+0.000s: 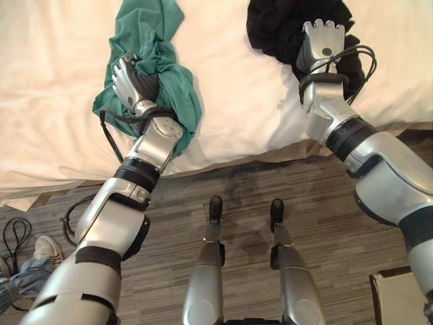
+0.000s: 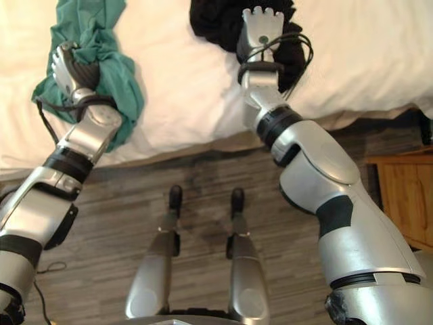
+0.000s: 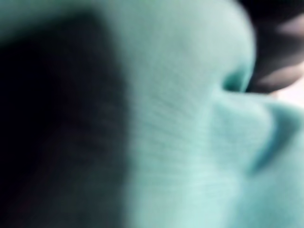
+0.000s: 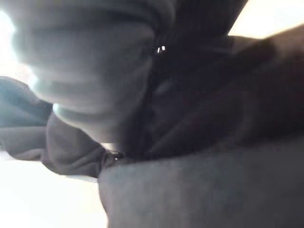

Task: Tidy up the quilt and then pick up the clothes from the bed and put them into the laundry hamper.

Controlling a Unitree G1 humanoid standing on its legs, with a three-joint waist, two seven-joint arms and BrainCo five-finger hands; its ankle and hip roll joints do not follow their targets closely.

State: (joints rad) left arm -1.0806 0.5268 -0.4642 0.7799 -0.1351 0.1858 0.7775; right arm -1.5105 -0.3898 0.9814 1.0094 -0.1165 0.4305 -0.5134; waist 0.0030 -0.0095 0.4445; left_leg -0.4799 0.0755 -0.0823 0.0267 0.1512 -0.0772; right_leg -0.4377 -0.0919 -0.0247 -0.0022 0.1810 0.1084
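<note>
Two garments lie on the bed (image 1: 223, 101): green cloth (image 1: 172, 81) upper left, black cloth (image 1: 277, 27) upper centre. Left hand (image 1: 130, 80) fingers are buried in green folds, right hand (image 1: 321, 42) fingers in black; the left hand has closed, the right hand's grasp cannot be told. Risk: loose folds slipping out on lifting.

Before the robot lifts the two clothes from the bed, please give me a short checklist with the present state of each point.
1. Left hand on the green garment: ok, knuckles sunk into the cloth.
2. Left fingers closed round it: ok, closed in the folds.
3. Right hand on the black garment: ok.
4. Right fingers closed round it: cannot tell.
5. Green garment fully on the white quilt: ok, it stops short of the edge.
</note>
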